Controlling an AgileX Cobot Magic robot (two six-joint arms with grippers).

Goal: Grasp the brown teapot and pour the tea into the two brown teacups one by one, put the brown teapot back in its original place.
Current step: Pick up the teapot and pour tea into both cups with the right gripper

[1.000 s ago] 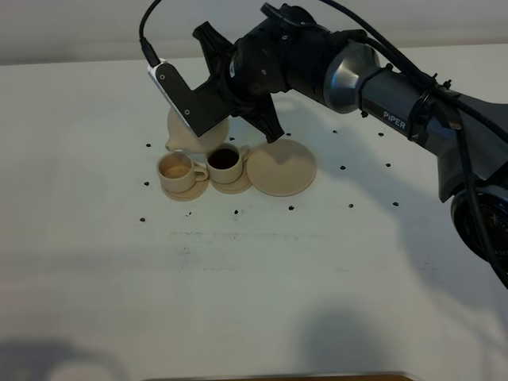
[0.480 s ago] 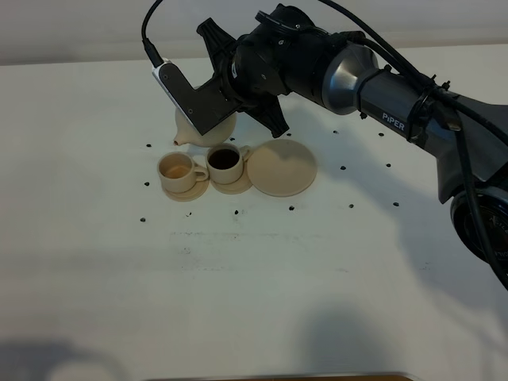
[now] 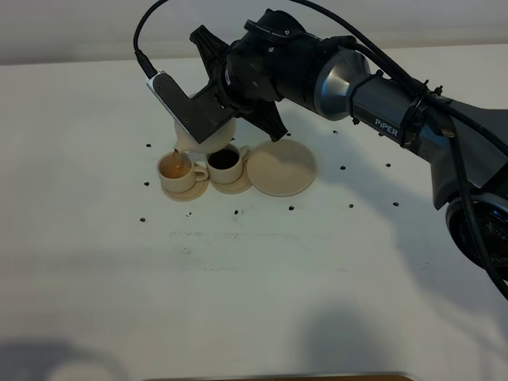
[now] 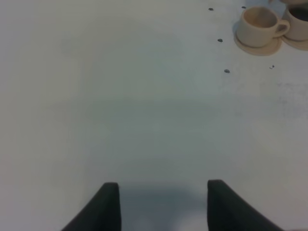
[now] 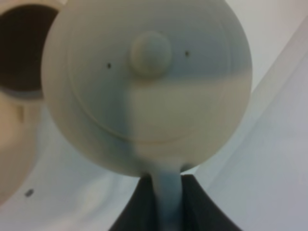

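My right gripper (image 3: 238, 111) holds the brown teapot (image 3: 187, 141) tilted over the left of the two brown teacups (image 3: 176, 170), and a thin brown stream runs from the spout into that cup. The other teacup (image 3: 225, 161) beside it holds dark tea. Each cup rests on a small saucer. In the right wrist view the teapot's lid and knob (image 5: 149, 86) fill the picture, and the right gripper (image 5: 163, 202) is shut on its loop handle. The wide saucer, the original place (image 3: 280, 168), lies bare to the right of the cups. My left gripper (image 4: 163, 207) hovers open over bare table, far from the cups (image 4: 257, 24).
Small dark dots (image 3: 291, 208) are scattered on the white table (image 3: 254, 278) around the tea set. The right arm (image 3: 381, 95) stretches in from the right, above the wide saucer. A tan edge (image 3: 278, 377) shows at the table's near side.
The right arm has shifted the teapot left and tipped it further, bringing the spout down over the left cup. Tea now flows into that cup. The left gripper has not moved.
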